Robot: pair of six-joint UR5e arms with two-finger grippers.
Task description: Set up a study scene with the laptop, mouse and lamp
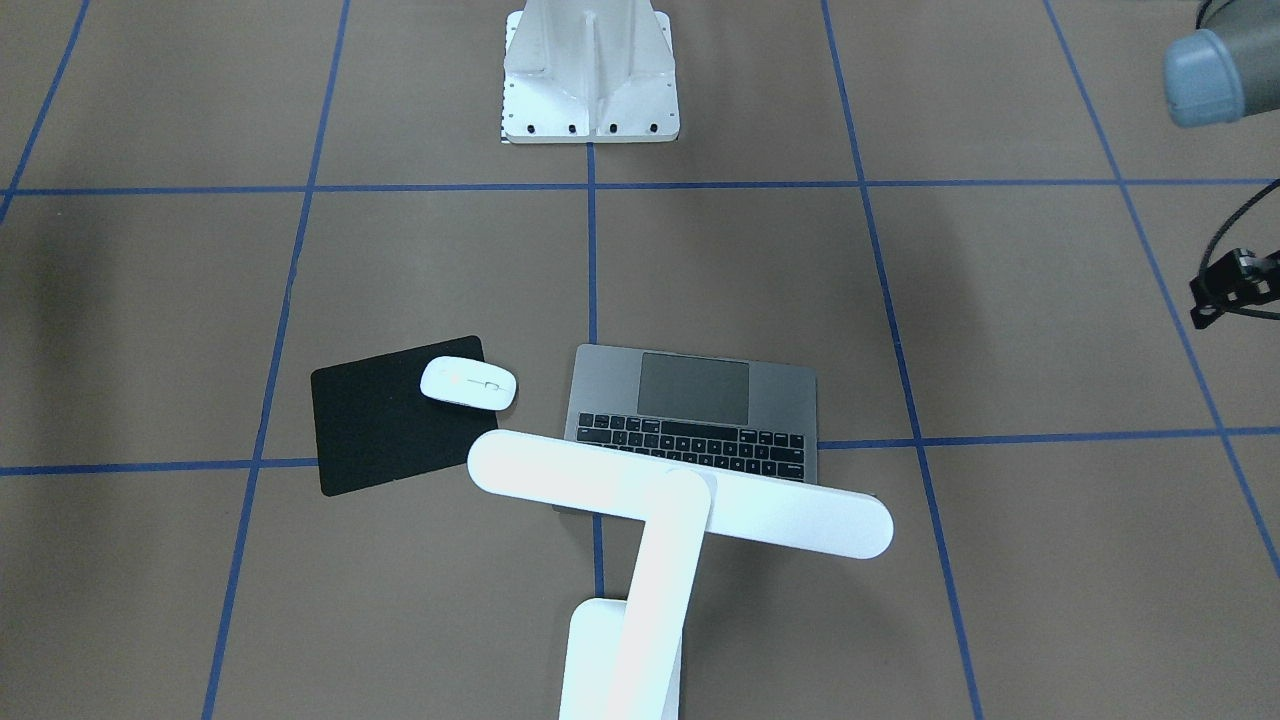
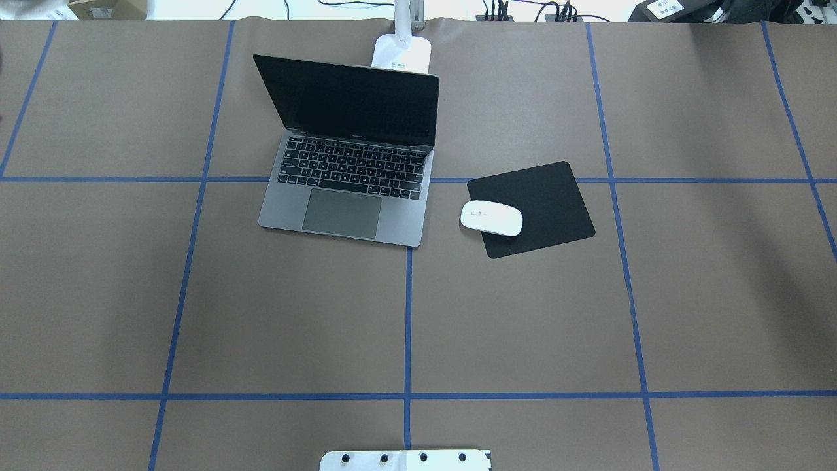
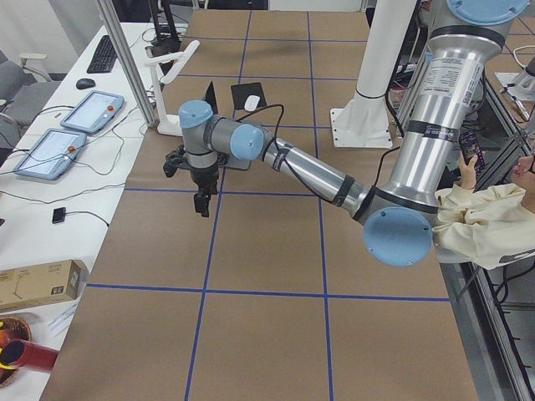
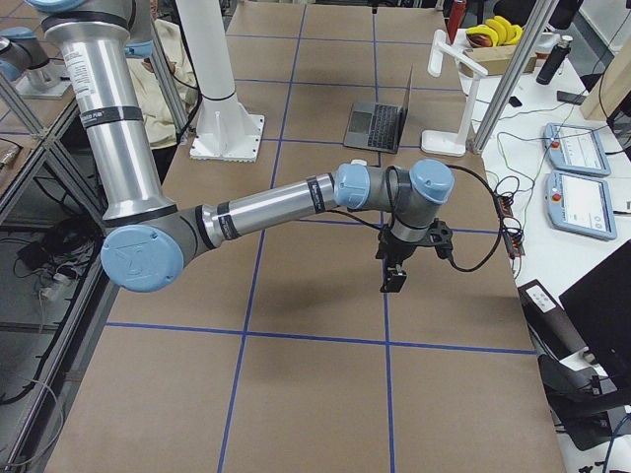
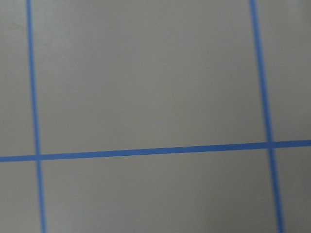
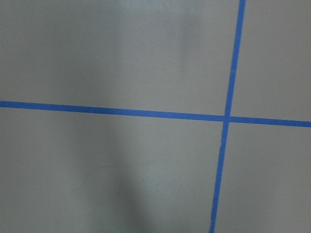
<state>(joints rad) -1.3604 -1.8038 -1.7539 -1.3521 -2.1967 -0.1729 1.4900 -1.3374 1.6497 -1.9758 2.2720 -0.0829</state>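
As left end effector and right end effector hang downward, opening is unclear.

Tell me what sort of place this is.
Probably a robotics lab: a table gridded with blue tape, the left arm and right arm reaching over it, and teach pendants on a side bench. The laptop, mouse and lamp look staged.

Grey laptop open; white mouse beside it; white lamp behind.
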